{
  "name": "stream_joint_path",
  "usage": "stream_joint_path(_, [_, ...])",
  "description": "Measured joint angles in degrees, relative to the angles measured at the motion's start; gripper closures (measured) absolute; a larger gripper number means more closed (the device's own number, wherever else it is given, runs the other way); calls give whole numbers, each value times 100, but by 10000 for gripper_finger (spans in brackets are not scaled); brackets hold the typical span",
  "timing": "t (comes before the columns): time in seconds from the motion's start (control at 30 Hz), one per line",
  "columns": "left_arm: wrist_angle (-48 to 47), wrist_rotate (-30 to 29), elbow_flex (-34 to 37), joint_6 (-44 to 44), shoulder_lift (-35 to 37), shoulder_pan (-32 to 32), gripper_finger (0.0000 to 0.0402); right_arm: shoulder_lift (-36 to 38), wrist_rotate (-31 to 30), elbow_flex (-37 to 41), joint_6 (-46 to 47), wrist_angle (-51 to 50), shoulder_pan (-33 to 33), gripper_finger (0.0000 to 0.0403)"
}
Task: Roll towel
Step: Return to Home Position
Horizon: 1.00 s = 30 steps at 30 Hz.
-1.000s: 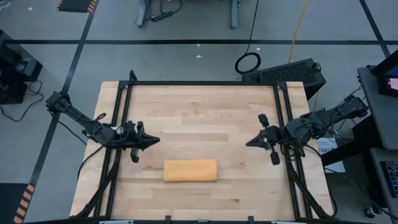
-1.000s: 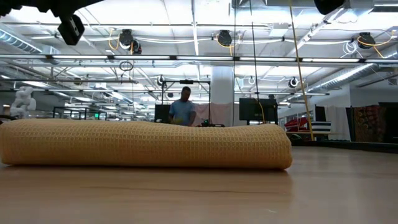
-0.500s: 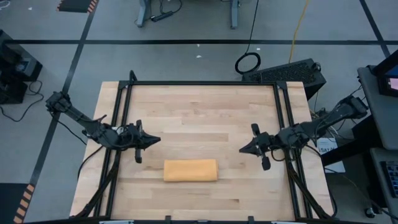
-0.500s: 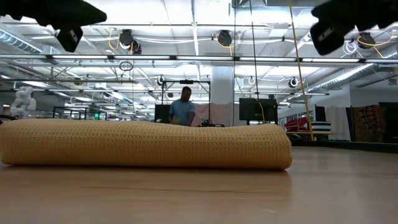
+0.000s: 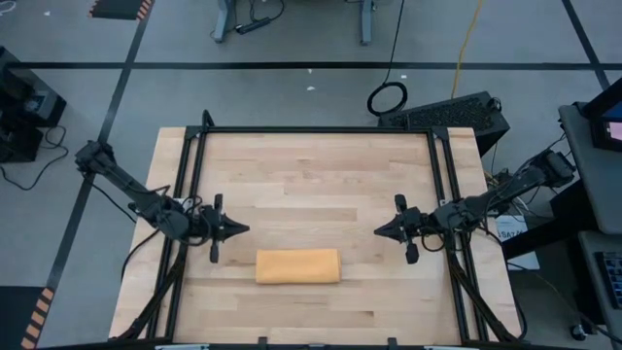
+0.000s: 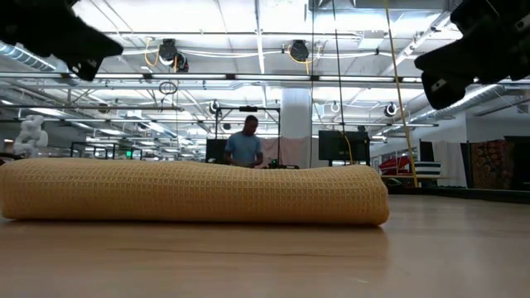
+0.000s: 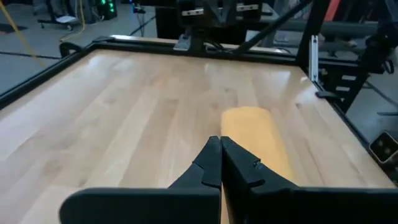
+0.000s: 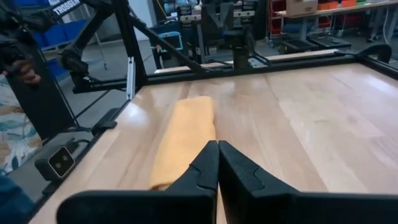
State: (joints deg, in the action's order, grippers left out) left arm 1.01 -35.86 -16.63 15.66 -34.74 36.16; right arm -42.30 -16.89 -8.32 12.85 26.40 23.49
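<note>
Open workshop room was seen beyond the counter point(image 5: 311, 175), with a white pillar point(image 6: 296, 124) and a person point(image 6: 245, 147) far back in it. Pale wood planking was bounded by a black frame point(image 5: 316, 129) along the far edge and both sides. Most of the counter was left bare, with open wood on every side of the towel point(image 5: 297, 265). The towel was found rolled into a cylinder and laid near the front edge, a little left of the middle. Its long axis was run from the left arm's side to the right arm's side, parallel to that edge. The left end effector point(image 5: 245, 229) was held clenched on nothing, raised off the wood, apart from the roll's left end and farther from the front edge. The right end effector point(image 5: 377, 232) was likewise clenched and empty, raised, apart from the roll's right end and pointed inward.
</note>
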Motion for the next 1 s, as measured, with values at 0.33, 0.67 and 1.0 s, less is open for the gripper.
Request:
stream_joint_path(0.33, [2804, 48, 1621, -729, 2, 48, 401, -1, -126, 355, -259, 320, 4, 403])
stream_joint_path(0.67, [3021, 435, 1625, -1322, 7, 50, 401, 7, -735, 747, -329, 1312, 1, 403])
stream_joint_path(1.0, [3943, 1114, 1627, -1298, 4, 52, 401, 9, -866, 750, -365, 1143, 85, 403])
